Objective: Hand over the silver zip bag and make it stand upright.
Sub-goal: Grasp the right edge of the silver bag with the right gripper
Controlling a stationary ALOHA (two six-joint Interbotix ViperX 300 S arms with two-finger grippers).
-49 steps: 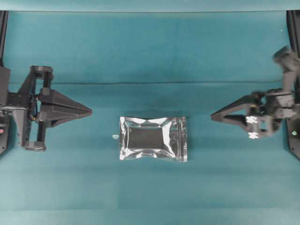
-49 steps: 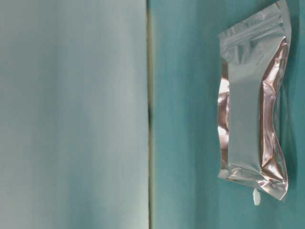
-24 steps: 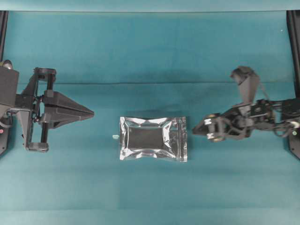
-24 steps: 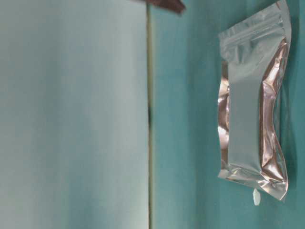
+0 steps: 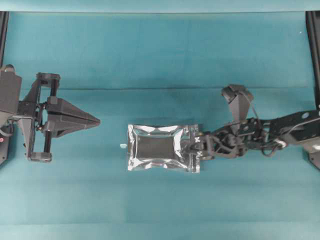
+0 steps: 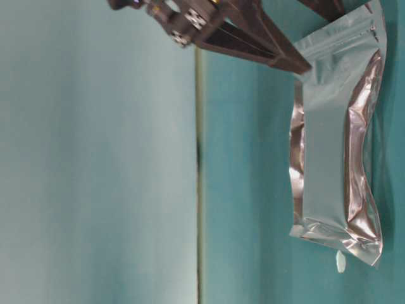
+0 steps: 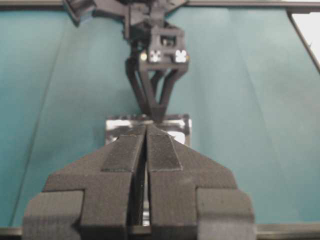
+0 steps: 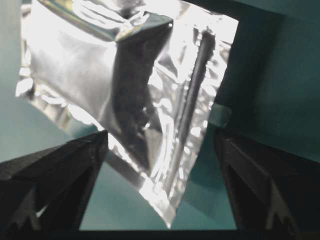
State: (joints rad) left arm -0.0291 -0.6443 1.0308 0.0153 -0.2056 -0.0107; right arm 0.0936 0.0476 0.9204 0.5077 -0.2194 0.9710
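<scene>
The silver zip bag (image 5: 162, 148) lies flat on the teal cloth at mid-table, crinkled, with a puffed middle. My right gripper (image 5: 196, 148) has reached in from the right and stands open at the bag's right edge. In the right wrist view a corner of the bag (image 8: 125, 85) sits between the spread fingers (image 8: 60, 170), unclamped. Seen from table level, one finger (image 6: 278, 54) hangs over the zip end of the bag (image 6: 335, 145). My left gripper (image 5: 98, 121) rests shut and empty, well left of the bag. Its pressed-together pads (image 7: 146, 127) point at the bag (image 7: 177, 124).
A tiny white scrap (image 5: 123, 145) lies just off the bag's left edge, also visible as a scrap (image 6: 340, 261) from table level. Black frame posts (image 5: 4, 30) stand at the table's left and right sides. A fold line crosses the cloth (image 5: 160, 89).
My right gripper has opened wide and swung leftward and down from the table's right side to the bag's right edge. The left arm barely shifted. The bag has not moved.
</scene>
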